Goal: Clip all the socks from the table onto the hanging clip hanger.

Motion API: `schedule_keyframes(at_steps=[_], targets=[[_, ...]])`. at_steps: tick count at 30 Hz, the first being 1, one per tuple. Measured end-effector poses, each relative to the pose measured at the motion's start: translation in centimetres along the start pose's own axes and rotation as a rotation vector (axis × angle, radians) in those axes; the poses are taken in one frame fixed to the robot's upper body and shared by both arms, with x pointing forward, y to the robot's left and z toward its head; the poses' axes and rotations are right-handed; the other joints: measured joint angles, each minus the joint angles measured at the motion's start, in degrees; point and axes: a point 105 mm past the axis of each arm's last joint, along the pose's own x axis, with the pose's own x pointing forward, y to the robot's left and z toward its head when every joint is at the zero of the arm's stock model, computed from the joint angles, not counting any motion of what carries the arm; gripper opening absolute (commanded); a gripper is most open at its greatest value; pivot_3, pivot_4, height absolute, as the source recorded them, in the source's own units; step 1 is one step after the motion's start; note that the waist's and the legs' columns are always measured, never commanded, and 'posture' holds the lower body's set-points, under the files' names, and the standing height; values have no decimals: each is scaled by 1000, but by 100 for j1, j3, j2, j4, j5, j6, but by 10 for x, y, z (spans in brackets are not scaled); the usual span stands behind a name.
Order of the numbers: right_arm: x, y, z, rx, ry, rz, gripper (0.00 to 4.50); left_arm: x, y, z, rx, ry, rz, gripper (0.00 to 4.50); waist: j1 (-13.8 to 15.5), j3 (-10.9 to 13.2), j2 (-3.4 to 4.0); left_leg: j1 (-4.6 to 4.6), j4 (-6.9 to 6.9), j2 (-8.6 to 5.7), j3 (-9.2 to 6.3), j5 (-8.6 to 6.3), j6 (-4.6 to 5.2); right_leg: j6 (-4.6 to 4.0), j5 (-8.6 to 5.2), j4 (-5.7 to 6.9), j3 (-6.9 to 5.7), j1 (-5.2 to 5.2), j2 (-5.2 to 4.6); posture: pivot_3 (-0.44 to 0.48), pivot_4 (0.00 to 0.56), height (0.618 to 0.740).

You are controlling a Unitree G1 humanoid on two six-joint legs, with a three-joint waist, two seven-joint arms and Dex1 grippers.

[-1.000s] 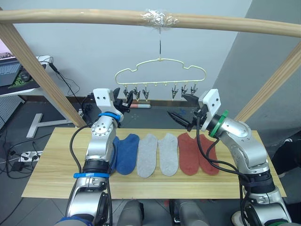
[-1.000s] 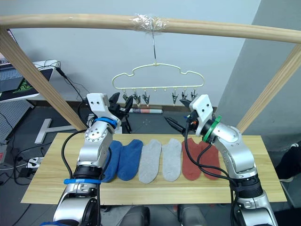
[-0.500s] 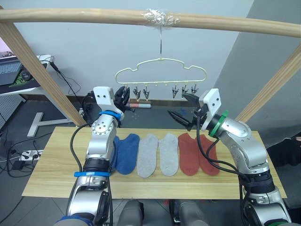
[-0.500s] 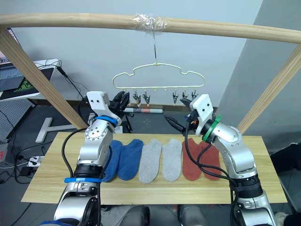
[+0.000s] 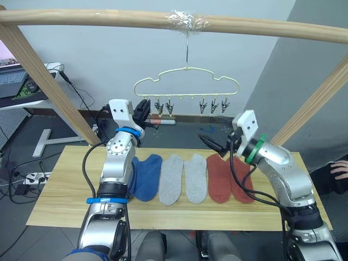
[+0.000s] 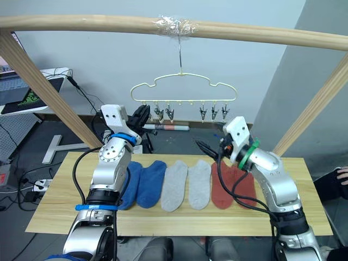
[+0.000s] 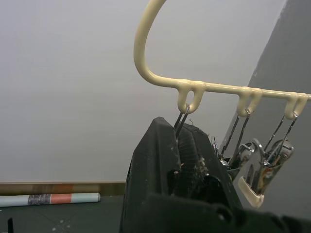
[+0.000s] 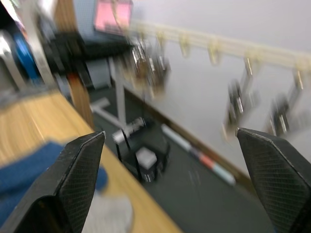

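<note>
Six socks lie side by side on the table (image 5: pixel 60 185): two blue socks (image 5: pixel 145 176), two grey socks (image 5: pixel 184 178) and two red socks (image 5: pixel 228 178). The pale clip hanger (image 5: pixel 186 81) hangs above them from the pole, with a row of dark clips (image 5: pixel 202 104). My left gripper (image 5: pixel 142 107) is raised at the hanger's left end, shut on the leftmost clip (image 7: pixel 181 118). My right gripper (image 5: pixel 211 143) stands open, high over the table's far edge behind the red socks, holding nothing.
A thick wooden pole frame (image 5: pixel 109 19) spans the top, with slanted posts (image 5: pixel 49 81) on both sides. A side desk with a laptop (image 5: pixel 16 87) stands at the left. A paper roll (image 5: pixel 160 122) lies on the floor. A person's hand (image 5: pixel 340 169) shows at the right edge.
My left gripper's fingers have closed on the leftmost clip. My right gripper has moved down slightly, still open.
</note>
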Motion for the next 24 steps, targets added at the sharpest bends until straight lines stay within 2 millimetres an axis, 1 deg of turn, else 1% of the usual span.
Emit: schedule_keyframes(at_steps=[2,4,6,8,10,13,18,20,24], targets=[[-10,-5,-33,39,104,-49,4500,-4,4,0,-1,-1,10,7,-2,0,0,2,1,-1,0,0,0,-1,0,3,6,-2,-3,-52,184,740],[-16,-7,-52,72,157,-85,4500,-5,4,-2,-9,10,9,7,-26,1,1,11,2,1,1,1,0,0,0,13,9,-2,-1,-47,178,740],[-23,-16,-69,95,213,-151,4500,-7,2,-4,-21,14,6,7,-43,0,2,19,2,3,2,2,-2,9,-5,15,9,1,2,-43,173,740],[-36,-27,-96,138,298,-237,4500,-11,2,-4,-22,13,10,7,-41,0,2,18,2,3,7,7,-9,18,-10,18,8,2,4,-43,173,740],[-44,-33,-115,146,367,-277,4500,-12,3,-5,-25,17,14,7,-44,0,3,20,2,3,11,10,-11,16,-9,21,10,1,7,-42,168,740],[-48,-39,-131,111,432,-278,4500,-11,1,-5,-31,22,10,7,-49,-1,3,21,4,3,15,15,-13,15,-9,21,11,2,11,-41,167,740],[-48,-45,-149,105,490,-250,4500,-11,-1,-6,-38,25,8,7,-50,-1,3,19,6,2,21,17,-13,13,-8,21,12,2,11,-36,172,740],[-46,-46,-151,113,492,-246,4500,-11,-1,-6,-38,25,7,7,-50,-1,3,19,5,3,21,17,-13,1,-1,21,12,2,11,-33,174,740],[-33,-49,-152,134,485,-227,4500,-10,-2,-7,-40,31,6,7,-55,-1,3,19,5,4,20,17,-13,-1,0,21,11,3,11,-29,175,740]])
